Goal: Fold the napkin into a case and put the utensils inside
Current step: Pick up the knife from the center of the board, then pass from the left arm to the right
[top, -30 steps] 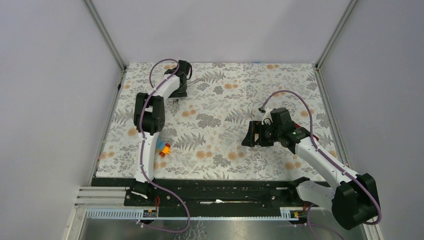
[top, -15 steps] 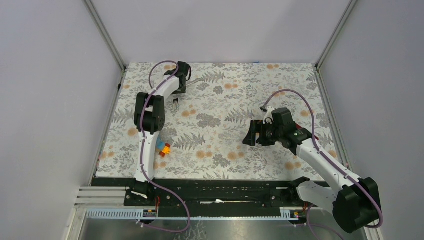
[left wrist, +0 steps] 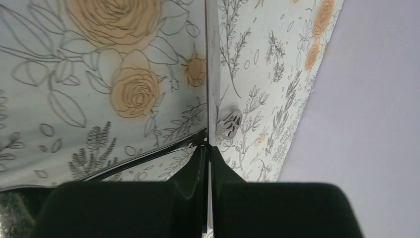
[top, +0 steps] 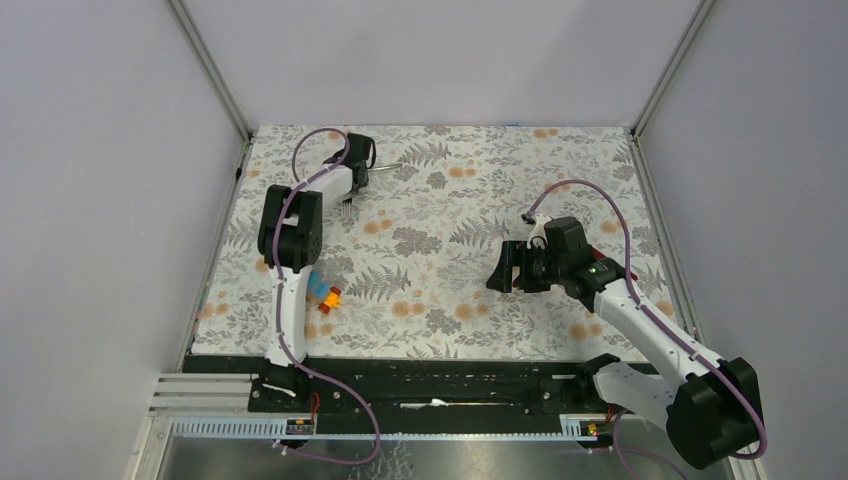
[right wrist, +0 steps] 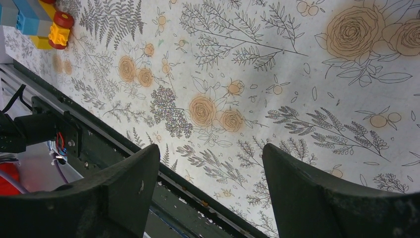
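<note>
No napkin or case shows in any view. A silver fork (top: 346, 208) lies at the far left of the floral table, its tines poking out beside my left arm, and a knife beside it points right. My left gripper (top: 361, 172) is down on the knife. In the left wrist view the gripper (left wrist: 208, 147) is shut on a thin shiny metal edge of the knife (left wrist: 207, 74) that runs straight out from the jaws. My right gripper (top: 500, 270) hovers open over the right middle of the table, and the right wrist view (right wrist: 210, 148) shows only tablecloth between its fingers.
Small colourful toy blocks (top: 325, 297) sit by the left arm near the front; they also show in the right wrist view (right wrist: 42, 22). Grey walls (top: 120, 200) close in the table on three sides. A black rail (top: 430, 375) runs along the near edge.
My left gripper has gone from open to shut on the knife, and the left arm has shifted slightly left. The right arm has barely moved.
</note>
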You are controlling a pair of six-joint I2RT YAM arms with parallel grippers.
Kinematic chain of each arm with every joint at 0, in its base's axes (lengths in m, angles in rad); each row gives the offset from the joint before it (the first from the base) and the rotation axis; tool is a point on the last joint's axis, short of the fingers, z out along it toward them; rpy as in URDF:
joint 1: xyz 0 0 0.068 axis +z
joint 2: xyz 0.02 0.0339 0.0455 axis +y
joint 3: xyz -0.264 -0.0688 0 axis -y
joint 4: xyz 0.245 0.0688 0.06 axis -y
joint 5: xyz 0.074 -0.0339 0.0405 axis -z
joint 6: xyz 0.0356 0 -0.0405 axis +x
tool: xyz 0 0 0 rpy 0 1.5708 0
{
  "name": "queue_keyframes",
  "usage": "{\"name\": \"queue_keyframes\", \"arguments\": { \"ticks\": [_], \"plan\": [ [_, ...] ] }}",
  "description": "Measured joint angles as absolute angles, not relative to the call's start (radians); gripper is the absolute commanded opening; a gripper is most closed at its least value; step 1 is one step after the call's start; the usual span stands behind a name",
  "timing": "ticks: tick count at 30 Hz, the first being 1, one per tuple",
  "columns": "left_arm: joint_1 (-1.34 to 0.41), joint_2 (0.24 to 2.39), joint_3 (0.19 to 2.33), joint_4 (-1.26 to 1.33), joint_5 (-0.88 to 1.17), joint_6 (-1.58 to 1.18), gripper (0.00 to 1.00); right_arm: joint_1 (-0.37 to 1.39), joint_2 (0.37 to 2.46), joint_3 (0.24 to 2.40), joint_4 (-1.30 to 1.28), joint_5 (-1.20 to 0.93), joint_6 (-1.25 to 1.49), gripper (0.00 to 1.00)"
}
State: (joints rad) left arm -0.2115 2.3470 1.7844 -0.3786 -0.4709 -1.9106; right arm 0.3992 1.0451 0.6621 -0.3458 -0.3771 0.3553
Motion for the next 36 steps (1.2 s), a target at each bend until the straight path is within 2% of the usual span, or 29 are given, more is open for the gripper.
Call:
{"name": "queue_keyframes", "arguments": {
  "ticks": [8,15,28,36],
  "plan": [
    [-0.205,2.212,1.547,-0.224,-0.423,-1.808,0.0,0.399,1.045,0.646,-0.345,-0.367,0.356,0.82],
    [-0.199,2.067,1.245,0.075,-0.282,-1.613,0.0,0.399,1.045,0.632,-0.335,-0.35,0.356,0.82],
    [-0.198,1.95,1.064,0.407,0.076,-1.289,0.0,0.399,1.03,0.629,-0.331,-0.33,0.356,0.87],
    [-0.241,1.72,0.956,0.578,0.361,-1.071,0.0,0.4,1.126,0.778,-0.364,-0.342,0.359,0.81]
  ]
}}
